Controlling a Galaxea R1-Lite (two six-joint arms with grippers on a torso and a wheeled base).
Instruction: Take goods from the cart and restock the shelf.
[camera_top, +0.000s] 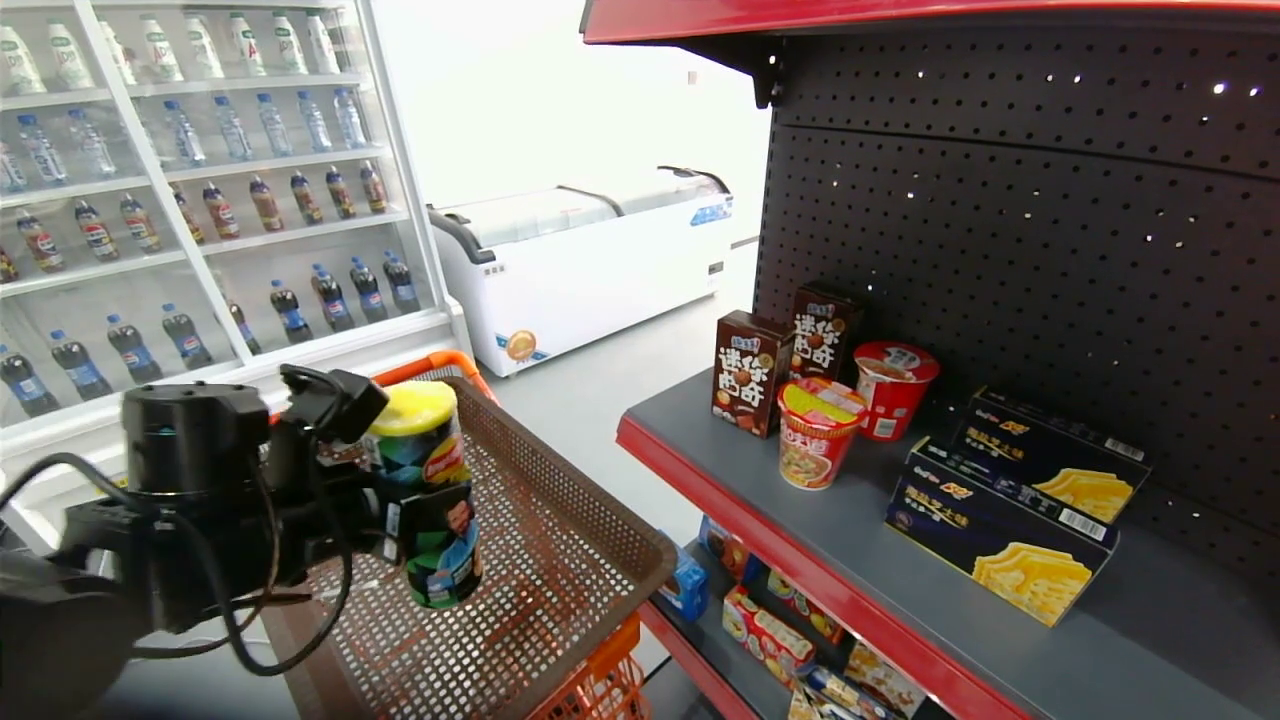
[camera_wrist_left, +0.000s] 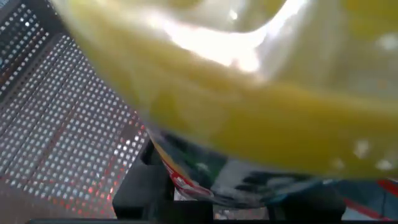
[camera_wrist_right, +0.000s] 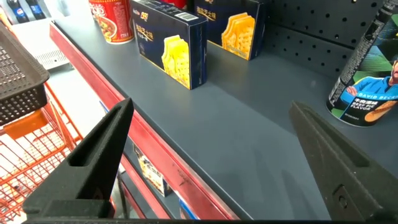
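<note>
My left gripper (camera_top: 400, 480) is shut on a tall chip can (camera_top: 428, 495) with a yellow lid, holding it upright above the orange cart basket (camera_top: 560, 540). In the left wrist view the can's yellow lid (camera_wrist_left: 249, 106) is very close to the camera, with the basket mesh (camera_wrist_left: 68, 137) behind it. My right gripper (camera_wrist_right: 211, 162) is open and holds nothing; it hangs over the front of the grey shelf (camera_wrist_right: 236, 137). Another chip can (camera_wrist_right: 367, 81) stands on that shelf past the right gripper.
The grey shelf (camera_top: 900, 560) carries two brown boxes (camera_top: 750, 372), two noodle cups (camera_top: 815, 432) and two dark blue boxes (camera_top: 1000, 545), with bare room toward its right end. A lower shelf holds snack packs (camera_top: 765, 630). A drinks fridge (camera_top: 200, 200) and chest freezer (camera_top: 590, 260) stand behind.
</note>
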